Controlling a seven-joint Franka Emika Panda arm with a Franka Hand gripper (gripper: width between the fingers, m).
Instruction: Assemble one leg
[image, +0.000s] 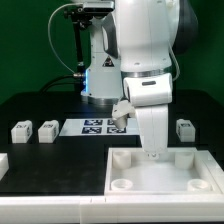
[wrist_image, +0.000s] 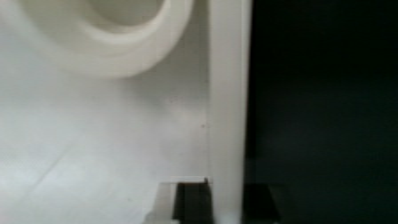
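Three small white legs lie on the black table in the exterior view: two at its left (image: 20, 130) (image: 46, 130) and one at its right (image: 184, 128). No leg shows in the wrist view. My gripper (image: 152, 150) points straight down at the far edge of the large white tray (image: 150, 185), away from all the legs. In the wrist view my gripper (wrist_image: 228, 188) straddles the tray's rim (wrist_image: 226, 110). One dark finger (wrist_image: 192, 202) is on the inner side and the other on the outer side. Both press against the rim.
The marker board (image: 92, 126) lies behind the tray, between the legs. The tray has round corner sockets (image: 122, 158) (wrist_image: 121, 35). Another white part (image: 4, 163) pokes in at the exterior view's left edge. The robot base stands at the back.
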